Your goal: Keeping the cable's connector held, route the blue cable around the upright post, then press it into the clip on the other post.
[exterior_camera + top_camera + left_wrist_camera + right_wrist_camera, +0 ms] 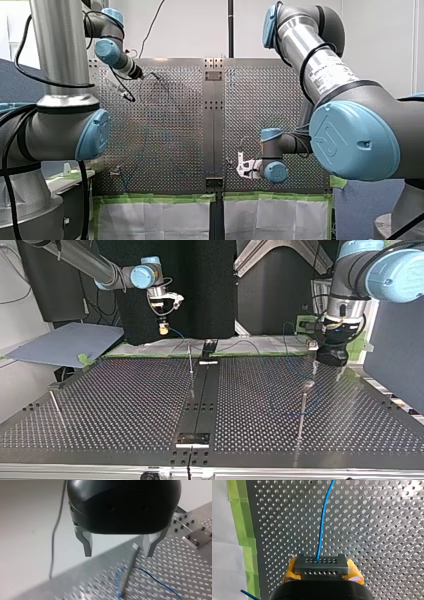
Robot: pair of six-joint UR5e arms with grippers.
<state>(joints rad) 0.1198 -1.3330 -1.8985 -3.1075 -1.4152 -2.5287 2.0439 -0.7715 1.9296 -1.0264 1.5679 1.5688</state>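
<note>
In the right wrist view my right gripper [321,568] has its yellow pads [290,568] shut on the black connector [321,565]. The blue cable [323,522] runs straight ahead from it over the perforated plate. In the top view my right gripper [163,330] hangs above the table's far edge. My left gripper [118,548] is open, its metal fingers [87,545] bare, above an upright post [128,573] with the blue cable [156,580] lying by its base. In the top view my left gripper [330,359] stands at the right, behind a post [302,410].
A thin post [190,360] stands near the table's middle strip [200,405], and another post [55,402] at the top view's left. Green tape and white sheets [155,217] line the table's near edge in the front view. A grey board [65,342] lies beyond the plate.
</note>
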